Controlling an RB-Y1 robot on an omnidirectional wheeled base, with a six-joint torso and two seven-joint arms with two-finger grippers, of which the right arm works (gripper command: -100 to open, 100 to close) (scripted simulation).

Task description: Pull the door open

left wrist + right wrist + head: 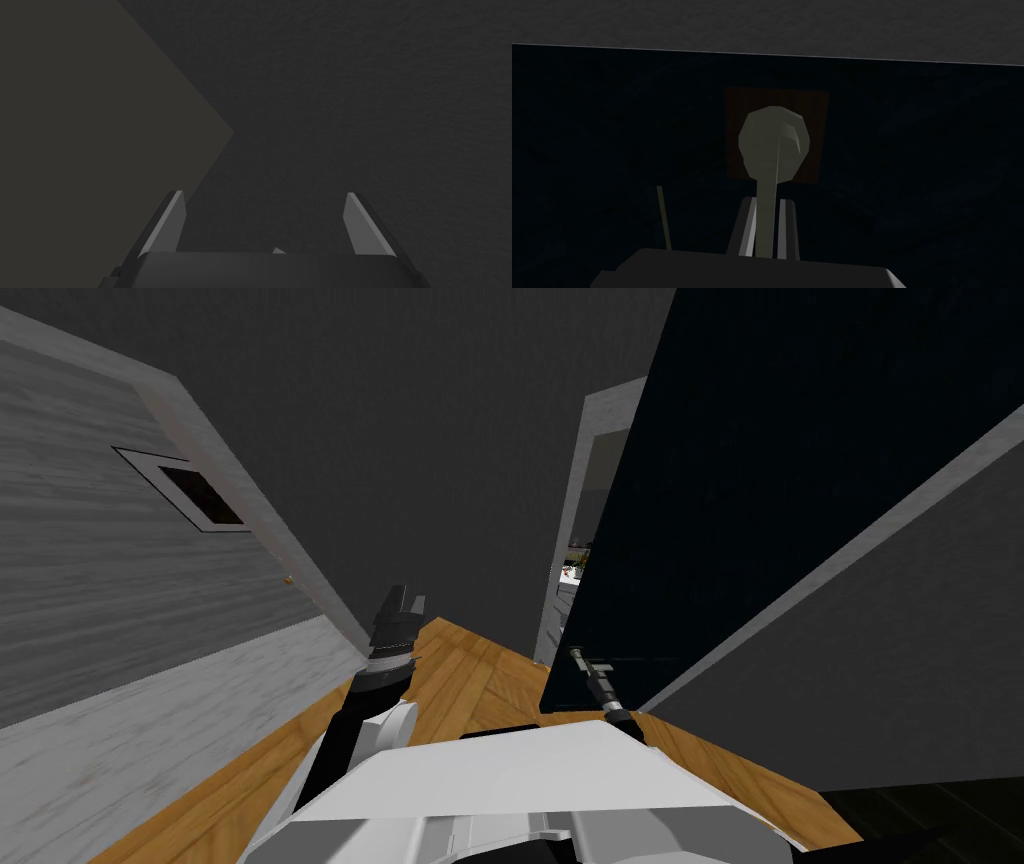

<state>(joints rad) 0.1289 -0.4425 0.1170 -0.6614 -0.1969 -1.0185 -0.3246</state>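
Now we stand close to the door [780,488], a very dark, almost black slab that rises on our right in the head view. Its near edge stands away from a white frame [590,468], and through the narrow gap [572,568] between them we see a small bright bit of another room. Below us lies a wooden floor [470,668].

Our right claw [580,656] reaches out to the lower part of the door's face. From the right wrist we see the same dark door [612,150] straight ahead, with a pale olive handle [774,140] on it. The handle has a round knob-like head set on a dark square plate [814,125] and a narrow bar running back toward us. Our right claw [767,200] is closed on that bar, with one finger [744,227] pressed against each side of it.

Our left claw [405,600] is raised on the left, above the floor and well apart from the door. From its own wrist, the left claw [264,195] has its two fingers spread wide with nothing between them, facing a dark grey wall [350,100].
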